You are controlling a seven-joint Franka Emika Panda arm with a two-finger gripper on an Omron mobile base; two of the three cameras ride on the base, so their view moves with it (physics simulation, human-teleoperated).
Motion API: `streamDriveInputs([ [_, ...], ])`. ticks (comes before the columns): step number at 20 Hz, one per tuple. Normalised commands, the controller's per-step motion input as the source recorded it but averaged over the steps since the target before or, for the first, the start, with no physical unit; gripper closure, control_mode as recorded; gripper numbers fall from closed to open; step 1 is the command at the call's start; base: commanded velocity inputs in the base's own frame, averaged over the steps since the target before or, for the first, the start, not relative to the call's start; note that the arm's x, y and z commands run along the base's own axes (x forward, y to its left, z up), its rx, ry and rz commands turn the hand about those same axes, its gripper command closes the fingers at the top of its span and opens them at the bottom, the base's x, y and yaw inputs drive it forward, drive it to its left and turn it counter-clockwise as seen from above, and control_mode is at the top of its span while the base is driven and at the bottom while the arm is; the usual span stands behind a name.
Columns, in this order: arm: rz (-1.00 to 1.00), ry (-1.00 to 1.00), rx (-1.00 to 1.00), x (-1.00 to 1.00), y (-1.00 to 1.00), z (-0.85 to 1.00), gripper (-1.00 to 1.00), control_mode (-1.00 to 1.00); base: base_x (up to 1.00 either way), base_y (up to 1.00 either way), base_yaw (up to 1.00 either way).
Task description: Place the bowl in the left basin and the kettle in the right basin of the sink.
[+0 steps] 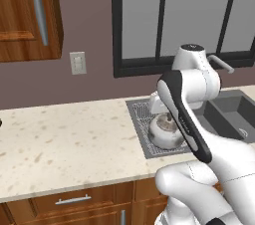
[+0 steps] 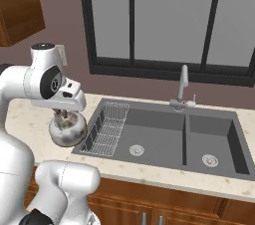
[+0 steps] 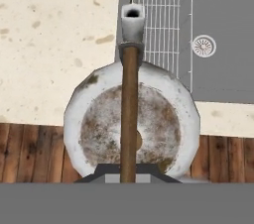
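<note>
The gripper (image 2: 63, 113) sits at the left of the right base view, jaws closed on the brown handle (image 3: 129, 114) of the kettle (image 2: 67, 130), which hangs just below the hand, clear of the counter (image 2: 30, 114). In that view the kettle is beside the left rim of the sink (image 2: 164, 167), over the counter's front edge, next to the wire rack (image 2: 107, 129) that stands in the left basin (image 2: 149, 137). A round drain (image 2: 136, 150) lies on that basin's floor, and the narrower right basin (image 2: 211, 142) fills the right side, with its own drain (image 2: 209, 160). The faucet (image 2: 183, 89) rises behind the divider, below the window (image 2: 164, 15). In the left base view the arm (image 1: 187, 119) crosses the middle right of the frame and the kettle (image 1: 164, 132) shows just left of it, seen against the rack (image 1: 142, 119); pale counter (image 1: 60, 144) spreads across the left half, with a wall switch (image 1: 77, 62) and a wood cabinet (image 1: 27, 15) above. In the hand view the kettle (image 3: 131, 124) is seen from above in the lower centre, its spout (image 3: 132, 22) pointing to the top of the frame, the handle running straight up the middle. Behind it are counter (image 3: 54, 34) at upper left, rack (image 3: 161, 25) and grey basin (image 3: 223, 74) with drain (image 3: 204, 45) at upper right, and wooden floor planks (image 3: 30, 153) along the bottom.
</note>
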Motion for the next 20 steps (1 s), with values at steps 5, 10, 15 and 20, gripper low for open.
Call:
streamDriveInputs([
  [5, 0.0, 0.0, 0.0, -0.32, -0.45, 0.23, 1.0, -1.0, 0.0, 0.0, 0.0],
  [10, 0.0, 0.0, 0.0, -0.08, -0.41, 0.14, 1.0, -1.0, 0.0, 0.0, 0.0],
  [15, 0.0, 0.0, 0.0, 0.0, -0.43, 0.0, 1.0, -1.0, 0.0, 0.0, 0.0],
  [20, 0.0, 0.0, 0.0, 0.0, -0.11, 0.0, 1.0, 1.0, -0.01, -0.51, 0.0],
])
